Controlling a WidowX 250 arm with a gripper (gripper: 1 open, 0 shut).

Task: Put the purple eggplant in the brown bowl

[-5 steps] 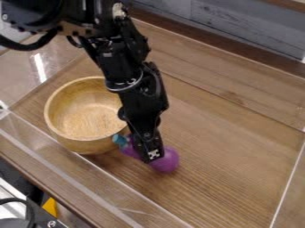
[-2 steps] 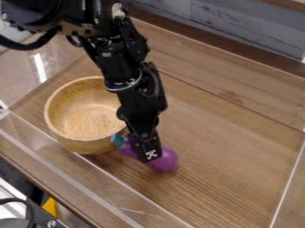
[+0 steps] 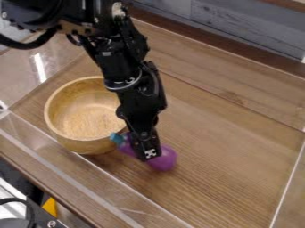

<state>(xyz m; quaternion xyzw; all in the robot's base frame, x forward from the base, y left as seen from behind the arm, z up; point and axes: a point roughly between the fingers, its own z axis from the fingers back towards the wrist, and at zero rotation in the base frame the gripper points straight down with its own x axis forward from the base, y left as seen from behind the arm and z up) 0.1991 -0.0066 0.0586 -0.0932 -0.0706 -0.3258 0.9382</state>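
Purple eggplant (image 3: pixel 165 159) pinched by downward-pointing arm (image 3: pixel 125 71).

A single camera looks down steeply from above and in front of the wooden table (image 3: pixel 226 107), fairly close. The arm (image 3: pixel 119 53) enters from eleven o'clock; the table's far edge runs toward two o'clock.

The small purple toy eggplant (image 3: pixel 163 159) lies on the wooden desk (image 3: pixel 233 116), just right of the round light-brown wooden bowl (image 3: pixel 62 125).
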